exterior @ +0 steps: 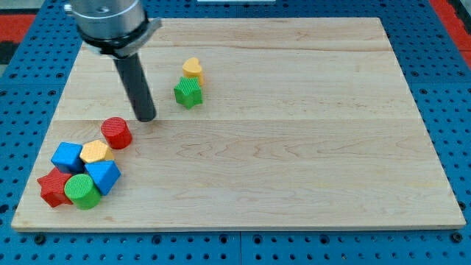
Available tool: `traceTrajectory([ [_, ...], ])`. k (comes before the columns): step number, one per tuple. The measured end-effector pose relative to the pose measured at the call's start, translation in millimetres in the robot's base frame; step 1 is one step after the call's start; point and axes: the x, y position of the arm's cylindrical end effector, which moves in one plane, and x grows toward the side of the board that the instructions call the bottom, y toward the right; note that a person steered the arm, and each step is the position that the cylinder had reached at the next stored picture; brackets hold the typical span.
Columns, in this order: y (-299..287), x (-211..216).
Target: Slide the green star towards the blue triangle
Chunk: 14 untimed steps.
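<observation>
Right of my tip (146, 118) (apart): green star (188, 93).

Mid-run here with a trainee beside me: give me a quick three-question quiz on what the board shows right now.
1. True or false: my tip is touching the green star.
2. Which block sits directly against the green star, on the side toward the view's top? A) yellow block B) red cylinder C) blue cube
3. Fill in: the blue triangle lies in the cluster at the view's bottom ____.

Key: 1 false, the star stands apart, to the view's right; 2 A; 3 left.
</observation>
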Motion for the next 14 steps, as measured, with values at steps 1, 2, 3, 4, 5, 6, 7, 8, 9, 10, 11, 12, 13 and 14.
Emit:
traceTrajectory([
  [1, 5, 6],
  [2, -26, 26],
  [3, -46, 29],
  [4, -53, 29],
  [5, -33, 27],
  [6, 57, 16],
  [7, 105, 15],
  [8, 111, -21],
  [9, 107, -33],
  [10, 98, -53],
  [11, 68, -65],
  [12, 48, -67],
  [13, 31, -73],
  [14, 8, -73],
])
